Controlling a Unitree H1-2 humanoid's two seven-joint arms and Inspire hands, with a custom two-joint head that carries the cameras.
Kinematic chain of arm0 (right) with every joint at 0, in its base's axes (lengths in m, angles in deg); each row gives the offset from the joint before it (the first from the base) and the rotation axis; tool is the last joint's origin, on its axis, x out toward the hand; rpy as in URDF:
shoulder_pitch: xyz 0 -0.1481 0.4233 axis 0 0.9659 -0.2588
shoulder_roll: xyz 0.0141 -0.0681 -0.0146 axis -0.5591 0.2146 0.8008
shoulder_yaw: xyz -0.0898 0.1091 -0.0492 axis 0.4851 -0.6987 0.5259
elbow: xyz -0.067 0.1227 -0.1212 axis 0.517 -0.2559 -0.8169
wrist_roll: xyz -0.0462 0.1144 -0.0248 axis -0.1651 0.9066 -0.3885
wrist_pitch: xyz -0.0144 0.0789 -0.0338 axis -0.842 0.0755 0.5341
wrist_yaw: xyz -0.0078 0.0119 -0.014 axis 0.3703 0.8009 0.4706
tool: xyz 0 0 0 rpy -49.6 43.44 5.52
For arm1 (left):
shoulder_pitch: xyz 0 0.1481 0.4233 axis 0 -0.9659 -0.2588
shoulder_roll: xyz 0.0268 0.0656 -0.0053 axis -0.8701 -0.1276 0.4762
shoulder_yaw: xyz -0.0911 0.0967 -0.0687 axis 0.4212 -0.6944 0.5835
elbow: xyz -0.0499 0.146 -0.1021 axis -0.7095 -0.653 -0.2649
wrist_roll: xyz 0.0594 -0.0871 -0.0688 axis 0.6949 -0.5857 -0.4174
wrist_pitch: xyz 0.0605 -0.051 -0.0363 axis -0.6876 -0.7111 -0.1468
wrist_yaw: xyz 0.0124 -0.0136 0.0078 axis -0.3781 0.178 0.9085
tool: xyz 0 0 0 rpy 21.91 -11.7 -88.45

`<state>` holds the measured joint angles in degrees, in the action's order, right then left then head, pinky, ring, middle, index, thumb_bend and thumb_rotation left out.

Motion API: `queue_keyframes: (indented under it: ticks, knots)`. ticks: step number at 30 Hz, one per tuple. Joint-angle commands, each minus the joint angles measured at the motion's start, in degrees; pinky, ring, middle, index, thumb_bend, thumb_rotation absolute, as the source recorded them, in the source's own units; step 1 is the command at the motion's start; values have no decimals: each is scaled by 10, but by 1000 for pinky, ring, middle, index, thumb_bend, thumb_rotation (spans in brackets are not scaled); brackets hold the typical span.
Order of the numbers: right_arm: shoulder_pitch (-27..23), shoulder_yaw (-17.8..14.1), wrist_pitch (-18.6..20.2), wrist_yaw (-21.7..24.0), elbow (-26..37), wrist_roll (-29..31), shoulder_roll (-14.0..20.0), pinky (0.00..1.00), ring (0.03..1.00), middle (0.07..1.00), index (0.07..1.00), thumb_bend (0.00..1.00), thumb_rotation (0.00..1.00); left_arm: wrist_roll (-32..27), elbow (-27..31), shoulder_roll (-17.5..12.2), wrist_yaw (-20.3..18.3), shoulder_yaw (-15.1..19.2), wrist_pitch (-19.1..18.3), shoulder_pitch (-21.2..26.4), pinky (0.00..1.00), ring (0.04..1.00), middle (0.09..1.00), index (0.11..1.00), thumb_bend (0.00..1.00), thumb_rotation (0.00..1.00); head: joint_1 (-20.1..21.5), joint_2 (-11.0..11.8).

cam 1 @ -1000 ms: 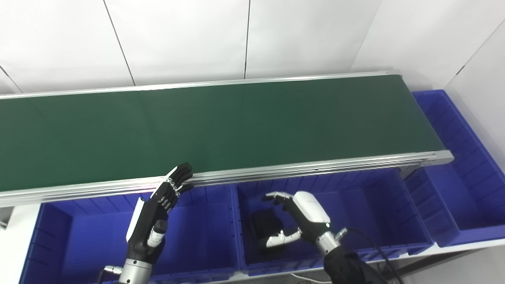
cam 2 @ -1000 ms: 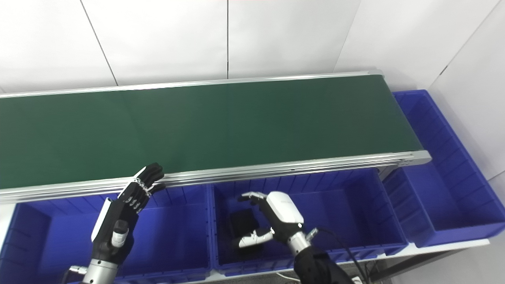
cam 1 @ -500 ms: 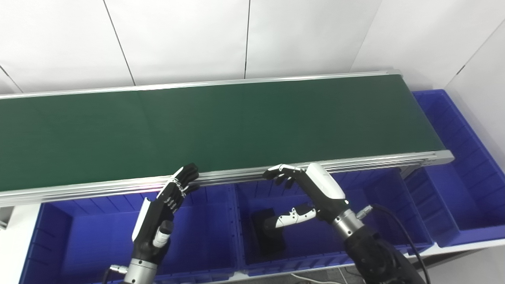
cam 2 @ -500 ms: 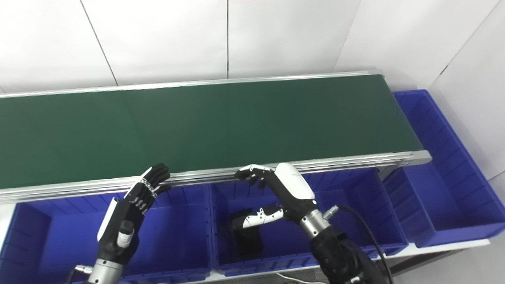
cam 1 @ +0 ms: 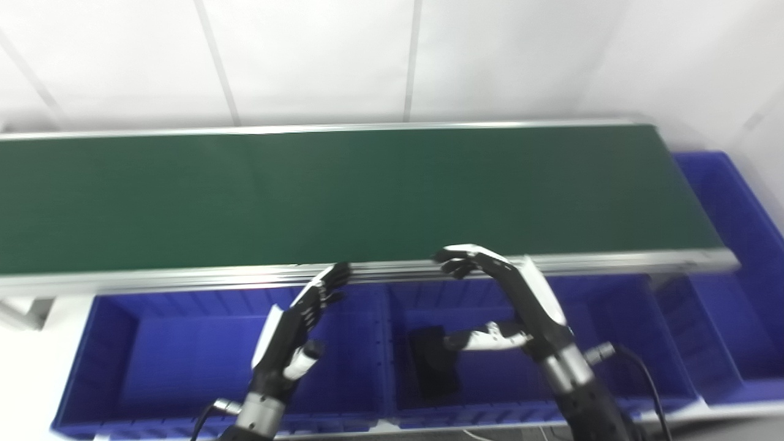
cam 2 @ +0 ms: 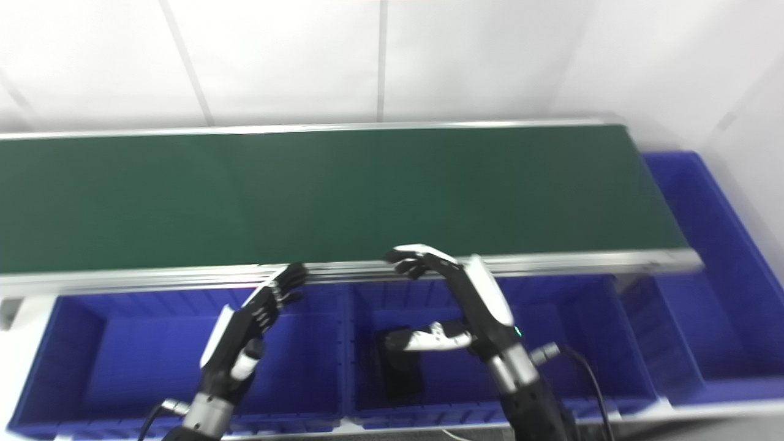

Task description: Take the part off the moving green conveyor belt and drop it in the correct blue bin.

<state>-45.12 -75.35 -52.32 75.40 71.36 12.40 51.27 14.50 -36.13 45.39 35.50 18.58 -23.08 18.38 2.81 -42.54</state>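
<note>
Part (cam 1: 433, 361) in middle bin (cam 1: 618, 343), right hand (cam 1: 520, 303) now higher.

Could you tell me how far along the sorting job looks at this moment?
Done: a black part lies in the middle blue bin. In hand: nothing; the right hand and left hand are both open above the bins. Left: the green conveyor belt shows no part, so any next pick waits.
</note>
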Motion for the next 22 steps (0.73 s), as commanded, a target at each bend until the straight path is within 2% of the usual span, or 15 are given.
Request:
queue_keyframes:
  ticks: [1, 5, 9, 13, 22]
  knots:
    - [0, 10, -34, -31, -17, 18, -19, 648, 754, 809, 789, 1000, 759, 13, 16, 0, 27, -13, 18, 8, 823, 876, 879, 858, 1000, 990, -8, 8]
    - [-1, 34, -34, -53, -56, 29, -22, 708, 801, 857, 838, 1000, 848, 23, 13, -9, 61, -35, 17, 7, 791, 865, 876, 848, 1000, 985, -20, 22]
    - [-1, 53, -34, -52, -97, 57, -24, 754, 836, 883, 865, 1000, 860, 36, 11, -23, 93, -59, 17, 7, 779, 868, 879, 848, 1000, 988, -23, 34]
    - [-3, 72, -34, -72, -115, 49, -20, 776, 850, 895, 875, 1000, 875, 34, 10, -39, 120, -80, 17, 10, 774, 870, 880, 848, 1000, 987, -7, 37]
    - [-16, 110, -34, -131, -141, 34, -8, 771, 847, 880, 855, 1000, 863, 15, 1, -64, 142, -101, 18, 22, 814, 885, 893, 860, 1000, 992, 22, 38]
